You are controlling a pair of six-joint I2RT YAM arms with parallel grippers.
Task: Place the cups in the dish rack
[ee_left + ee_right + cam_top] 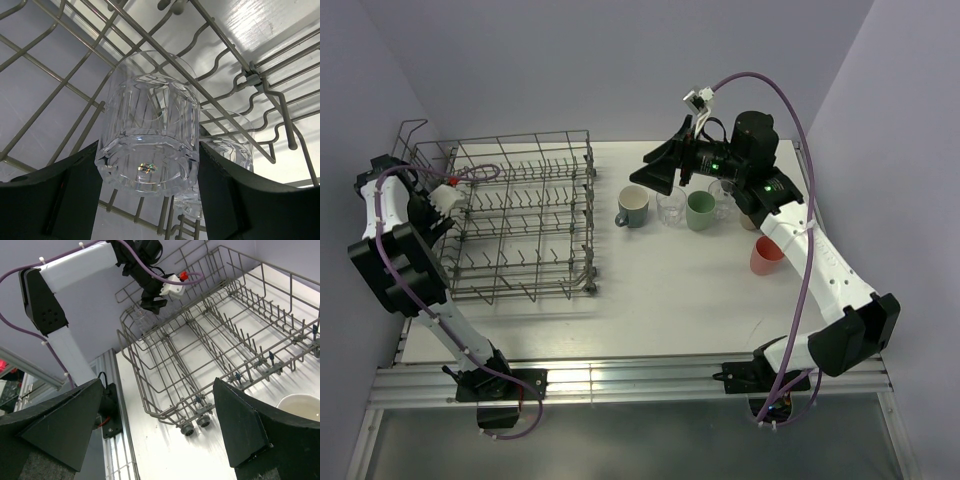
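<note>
Top external view: on the left of the white table (650, 300), the big grey dish rack (520, 215), with tall sides. At the rack's left end, the left arm (395, 250), reaching into it. To the right of the rack, a row of cups on the table: a grey-blue mug (632, 207), a clear glass (671, 207), a green mug (700, 211), then a second clear glass (725, 193) partly under the right arm (820, 260). Nearer and further right, a coral cup (767, 256), alone. High above the grey-blue mug, the right gripper (650, 172), touching none of the cups.

Left wrist view: left gripper (148, 165) opening around a clear tumbler (147, 130), one black finger (60, 195) on each side of it. Tumbler inside the rack, thick bottom toward the camera, the rack all around it. Just behind it on the right, a second tumbler (232, 147), partly hidden, in the rack too.

Right wrist view: spread wide, with nothing between the two black fingers (55, 425). Past them, the near corner of the rack on the white table. At the far end of the rack, the left arm again, its tip down inside the rack. At the bottom right edge, just a bit of a pale mug rim (300, 405). Hard to tell from here which mug.
</note>
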